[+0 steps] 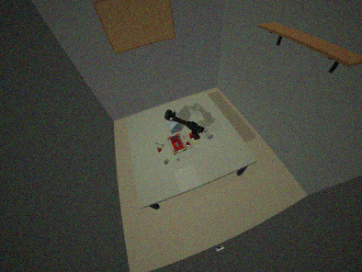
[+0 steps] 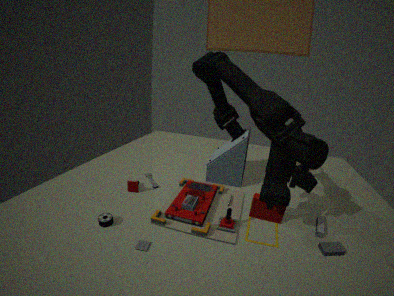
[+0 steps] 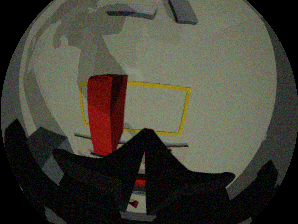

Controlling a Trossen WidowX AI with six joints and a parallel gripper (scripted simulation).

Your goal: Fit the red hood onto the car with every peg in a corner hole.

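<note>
The red chassis [image 1: 174, 145] [image 2: 207, 199] sits in the jig with its grey engine block [image 2: 190, 202] on the deck. The pegs are too small to make out. The red hood [image 1: 191, 135] [image 2: 265, 212] [image 3: 101, 115] is at the far edge of a yellow outline [image 3: 155, 86] [image 2: 262, 244]. In the wrist view it looks tall and narrow, seemingly standing on edge. My gripper [image 3: 147, 132] [image 2: 276, 204] is shut with nothing between the fingertips. It is low and close beside the hood, which shows left of the fingers in the wrist view. Its tips are unclear in the exterior view.
The jig board [image 2: 240, 207] has yellow corner blocks and a small red-based piece with a black knob [image 2: 229, 214]. A grey sloped block [image 2: 227, 164] [image 3: 44, 142] stands behind. Grey blocks [image 2: 332, 248] [image 2: 321, 226] lie right; a wheel [image 2: 105, 219], red cube [image 2: 133, 186] and grey tile [image 2: 143, 245] lie left.
</note>
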